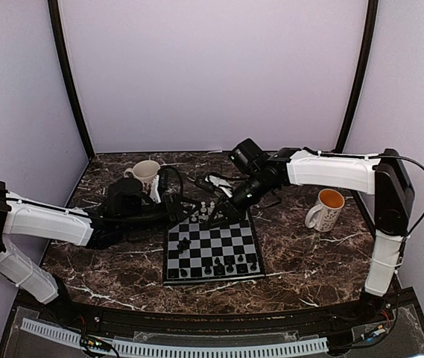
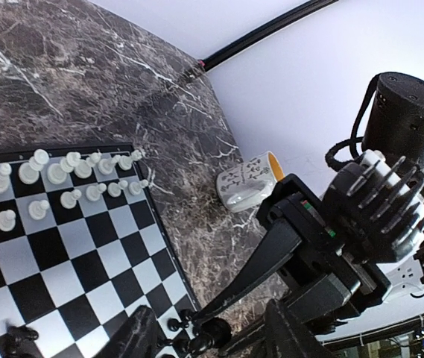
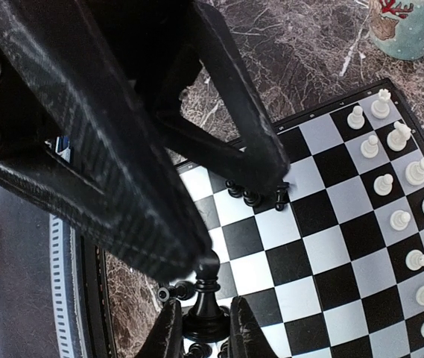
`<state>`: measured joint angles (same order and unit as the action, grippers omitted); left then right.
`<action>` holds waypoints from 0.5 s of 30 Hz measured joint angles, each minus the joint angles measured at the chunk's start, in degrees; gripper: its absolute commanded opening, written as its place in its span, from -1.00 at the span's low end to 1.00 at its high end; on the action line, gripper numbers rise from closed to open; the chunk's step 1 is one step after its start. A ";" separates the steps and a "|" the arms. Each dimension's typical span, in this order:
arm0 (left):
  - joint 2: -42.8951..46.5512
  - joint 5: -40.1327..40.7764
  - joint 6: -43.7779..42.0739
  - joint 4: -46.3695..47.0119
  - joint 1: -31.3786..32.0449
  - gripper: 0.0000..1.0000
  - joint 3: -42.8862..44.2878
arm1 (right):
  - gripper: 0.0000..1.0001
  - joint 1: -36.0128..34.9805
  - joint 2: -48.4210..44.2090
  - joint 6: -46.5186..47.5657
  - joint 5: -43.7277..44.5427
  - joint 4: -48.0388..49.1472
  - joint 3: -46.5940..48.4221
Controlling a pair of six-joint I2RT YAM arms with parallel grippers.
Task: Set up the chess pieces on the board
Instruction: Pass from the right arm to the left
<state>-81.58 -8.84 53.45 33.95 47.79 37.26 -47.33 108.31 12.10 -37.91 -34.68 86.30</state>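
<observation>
The board (image 1: 213, 242) lies mid-table, with white chess pieces (image 1: 206, 207) along its far edge and black ones (image 1: 223, 265) along its near edge. One black piece (image 1: 184, 243) stands alone at the left. In the right wrist view my right gripper (image 3: 206, 332) is shut on the base of a tall black piece (image 3: 210, 309), held upright above the board's black end. My left gripper (image 3: 240, 218) is open, and one finger tip touches that piece's head. The left wrist view shows the held piece (image 2: 213, 334), my right finger (image 2: 271, 253) and white pieces (image 2: 70, 175).
A patterned white mug (image 1: 146, 175) stands behind the board at the left. A white mug with an orange inside (image 1: 326, 209) stands at the right and also shows in the left wrist view (image 2: 249, 181).
</observation>
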 measured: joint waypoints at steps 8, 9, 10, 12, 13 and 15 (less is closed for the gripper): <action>-4.24 -5.01 7.10 8.94 0.00 -0.04 -0.35 | -0.85 0.13 -0.76 -0.66 -2.14 0.46 -0.31; -4.28 -5.27 7.39 9.22 0.00 -0.03 -0.35 | -0.85 0.17 -0.83 -0.68 -2.16 0.46 -0.31; -4.28 -5.53 7.74 9.46 0.00 -0.02 -0.35 | -0.85 0.24 -1.01 -0.72 -2.27 0.46 -0.31; -4.28 -5.81 8.20 9.64 0.00 -0.05 -0.35 | -0.85 0.42 -1.29 -0.87 -2.56 0.63 -0.31; -4.28 -5.90 8.39 9.62 0.00 -0.08 -0.35 | -0.85 0.52 -1.33 -0.94 -2.64 0.85 -0.31; -4.37 -6.29 8.79 9.62 0.00 -0.20 -0.35 | -0.85 0.72 -1.40 -1.33 -2.69 1.22 -0.31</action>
<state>-85.95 -15.14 62.24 43.57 47.79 36.91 -46.61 106.91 10.76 -40.60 -33.45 86.00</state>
